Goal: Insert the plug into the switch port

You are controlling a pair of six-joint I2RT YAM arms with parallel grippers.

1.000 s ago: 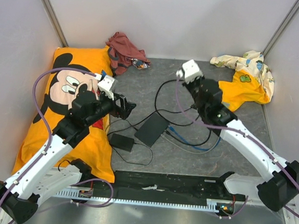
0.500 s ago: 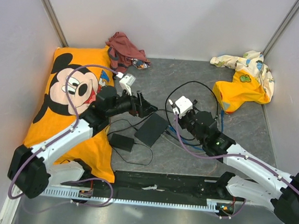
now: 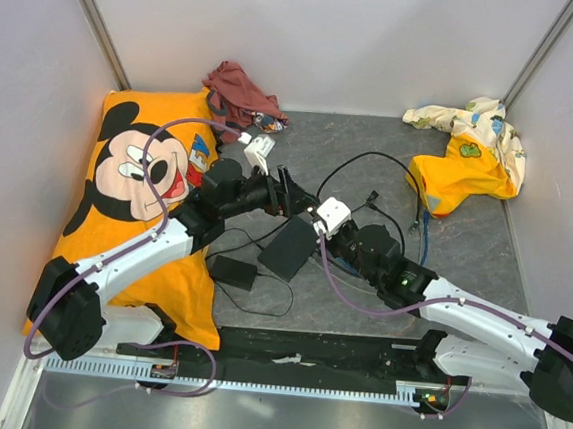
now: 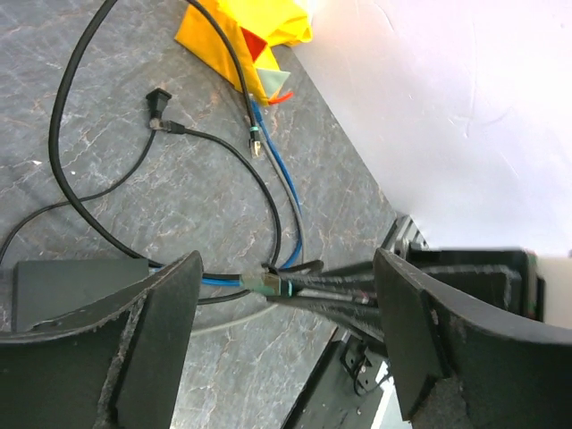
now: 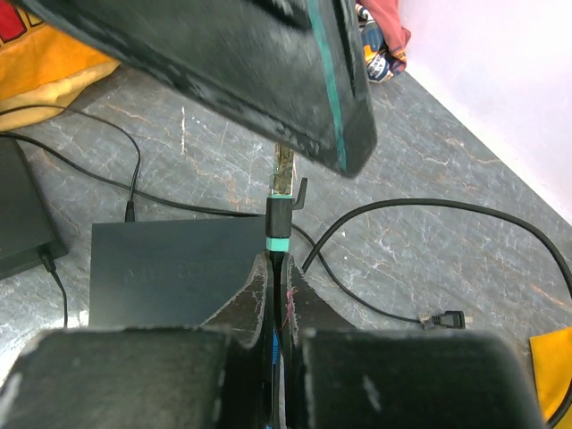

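The switch [image 3: 289, 247] is a thin flat black box lying mid-table, also seen in the right wrist view [image 5: 170, 268] and the left wrist view [image 4: 71, 286]; its port does not show. My right gripper [image 5: 275, 268] is shut on the plug [image 5: 280, 223], a black connector with a teal band and clear tip on a blue cable. It hovers over the switch's far right edge, tip pointing away. My left gripper [image 4: 286, 331] stands open around the right gripper's fingertips and the plug [image 4: 268, 284], its fingers [image 5: 223, 63] close above the plug. In the top view both grippers meet, left [image 3: 293, 200], right [image 3: 310, 229].
A smaller black adapter brick [image 3: 231, 271] with a cord lies left of the switch. Loose black cables [image 3: 368, 197] and a blue cable [image 4: 286, 192] curl behind. An orange Mickey pillow [image 3: 128, 191] lies at the left, with a red cloth [image 3: 242, 95] behind and a yellow garment [image 3: 467, 155] at the back right.
My right arm swung from the back down and left to the switch, carrying the plug. My left arm reached right until its open fingers flank the plug.
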